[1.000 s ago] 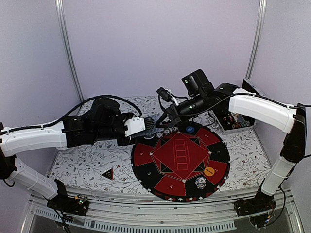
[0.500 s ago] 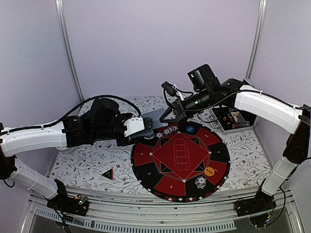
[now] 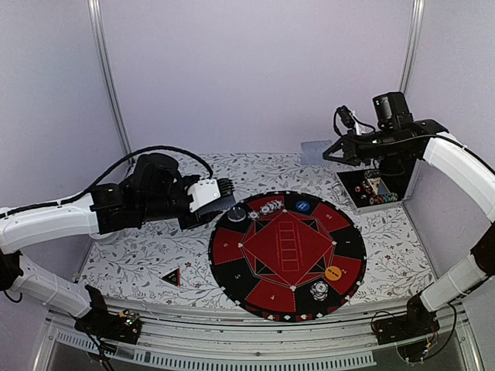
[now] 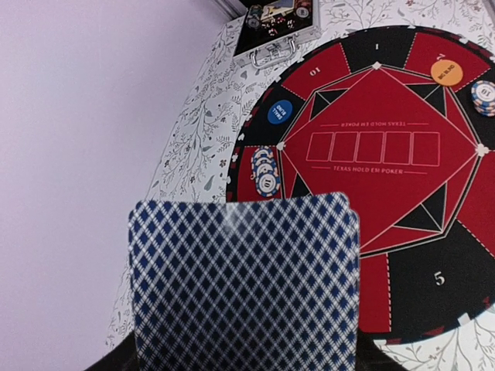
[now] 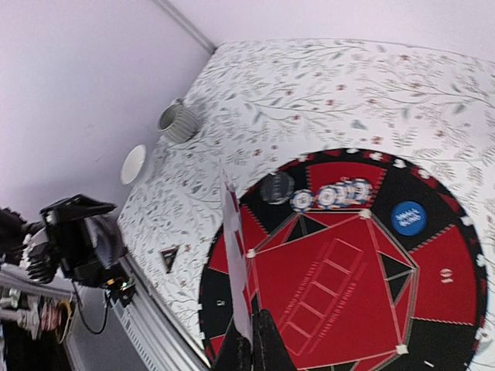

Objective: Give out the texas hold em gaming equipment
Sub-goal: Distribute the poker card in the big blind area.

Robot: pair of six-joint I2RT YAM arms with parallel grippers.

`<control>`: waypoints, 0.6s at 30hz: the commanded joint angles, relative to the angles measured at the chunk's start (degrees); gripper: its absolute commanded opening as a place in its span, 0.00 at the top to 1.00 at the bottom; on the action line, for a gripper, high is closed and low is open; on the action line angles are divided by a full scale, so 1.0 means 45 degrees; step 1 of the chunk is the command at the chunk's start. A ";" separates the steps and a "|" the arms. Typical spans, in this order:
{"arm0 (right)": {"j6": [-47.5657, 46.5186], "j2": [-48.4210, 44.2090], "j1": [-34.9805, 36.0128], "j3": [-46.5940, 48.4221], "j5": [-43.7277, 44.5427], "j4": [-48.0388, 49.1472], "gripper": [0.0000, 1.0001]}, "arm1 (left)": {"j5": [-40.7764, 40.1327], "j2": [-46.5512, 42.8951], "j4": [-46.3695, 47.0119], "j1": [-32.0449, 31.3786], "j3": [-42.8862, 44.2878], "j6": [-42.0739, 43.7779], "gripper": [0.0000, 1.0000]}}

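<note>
Mat (image 4: 371, 205) reads "TEXAS HOLD EM POKER"; L gripper (image 3: 226, 188) holds deck (image 4: 244, 286), R gripper (image 3: 334, 151) pinches card (image 3: 313, 150).

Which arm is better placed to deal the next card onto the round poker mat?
Right, probably. The right gripper pinches a single card, raised near the far right, ready to lower onto the mat. The left gripper is occupied holding the card deck.
</note>
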 commanded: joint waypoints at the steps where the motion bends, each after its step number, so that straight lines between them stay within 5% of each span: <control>1: -0.0549 0.0147 -0.1106 -0.1058 0.1109 -0.0549 0.98 | 0.0096 -0.0299 0.0151 0.0231 -0.0251 -0.0395 0.39; 18: -0.1826 0.4421 -0.2076 0.0444 0.1176 -0.1433 0.98 | 0.0700 -0.0838 0.0954 0.0922 -0.1104 -0.0804 0.38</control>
